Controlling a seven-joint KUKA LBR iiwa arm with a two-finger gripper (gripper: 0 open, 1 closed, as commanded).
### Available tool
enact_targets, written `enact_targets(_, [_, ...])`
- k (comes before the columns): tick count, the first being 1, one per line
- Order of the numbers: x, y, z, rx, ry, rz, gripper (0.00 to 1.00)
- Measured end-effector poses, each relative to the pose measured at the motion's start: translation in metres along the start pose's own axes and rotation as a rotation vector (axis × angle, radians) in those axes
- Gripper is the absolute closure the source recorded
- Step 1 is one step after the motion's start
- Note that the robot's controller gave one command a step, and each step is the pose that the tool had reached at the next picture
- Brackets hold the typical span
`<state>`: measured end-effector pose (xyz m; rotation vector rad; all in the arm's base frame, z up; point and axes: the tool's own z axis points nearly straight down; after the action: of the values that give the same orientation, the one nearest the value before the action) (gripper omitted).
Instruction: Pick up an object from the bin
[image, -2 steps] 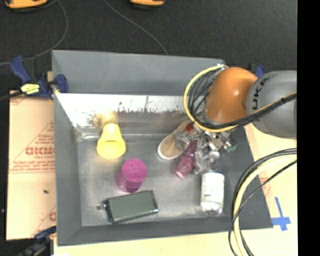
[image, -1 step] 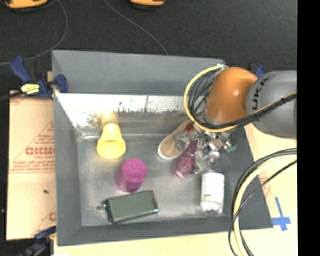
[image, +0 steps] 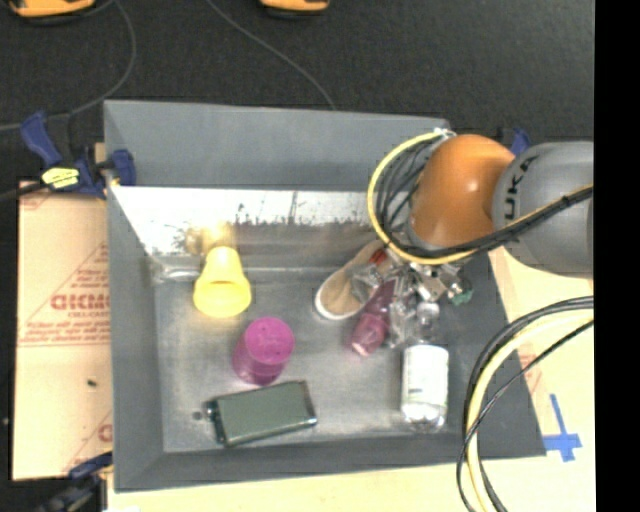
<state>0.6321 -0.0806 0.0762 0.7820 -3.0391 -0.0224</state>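
Camera view: your gripper (image: 408, 296) is low in the bin (image: 270, 145), under the orange wrist cover (image: 455, 190), hard against the right wall.

- Status: nothing is lifted yet. A purple see-through bottle (image: 366, 328) lies tilted, its upper end right at the gripper, the rest running down and left of it. This looks like the likeliest pick, judged only by closeness.
- Grip state: the wrist and cables mask it. You cannot tell whether it is released or clenched, or whether the bottle is really in its grasp.
- Left to do, as I judge it: confirm the hold, then raise clear of the rim.

Room around the gripper:
- Just left, touching or nearly touching the bottle: a tan shoe-like thing (image: 342, 290). Expect a nudge if you shift that way.
- Just below: a white bottle (image: 424, 383), close to the purple one's lower end.
- Well left: a magenta cup (image: 263, 349), a yellow cup (image: 221, 281) and a dark flat phone-like slab (image: 264, 412). All are apart from the gripper.
- Right: the wall is close, so there is little sideways slack. Straight up looks to be the open way out.
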Motion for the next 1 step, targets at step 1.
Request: enact_targets(1, [0.0001,0.0001,0.0002,0.0,0.0,0.0,1.0])
